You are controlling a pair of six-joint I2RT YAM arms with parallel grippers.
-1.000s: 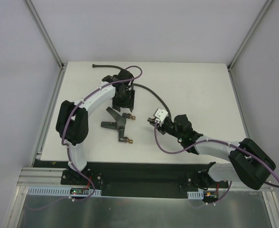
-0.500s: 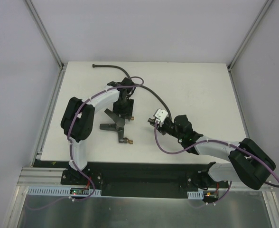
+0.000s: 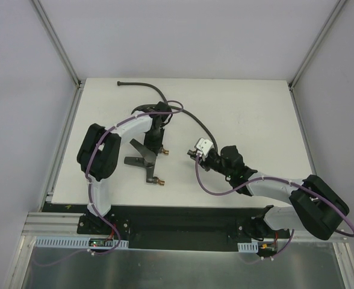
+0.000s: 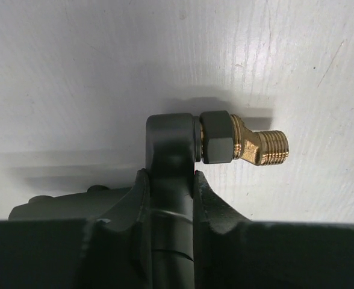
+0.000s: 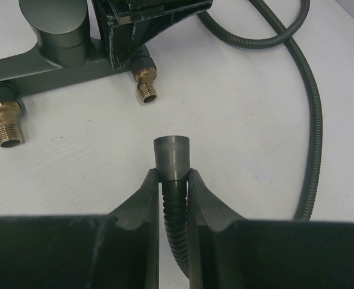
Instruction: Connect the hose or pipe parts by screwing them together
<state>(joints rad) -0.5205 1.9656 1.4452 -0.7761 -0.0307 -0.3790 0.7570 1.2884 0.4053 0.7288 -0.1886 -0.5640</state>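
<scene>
left pincer (image 4: 170, 180) is shut tight on one arm of the forked fitting (image 4: 171, 135), its fingers pressed against both sides of the dark grey body. just past the grip sit a dark nut and an angled brass threaded end (image 4: 262, 147), which sticks out sideways over the white surface (image 4: 74, 72). from above, the fitting's second brass end (image 3: 159, 179) lies on the side nearer the arm bases. right pincer (image 5: 172, 180) is closed on the flexible hose (image 5: 312, 120) just behind its dark end collar (image 5: 171, 153). the collar points toward the fitting's gripped brass end, near it but clearly apart. the rest of the hose curves away to the right of the fitting, then sweeps round behind it, and its other tip lies beyond the fitting near the surface's far edge.
</scene>
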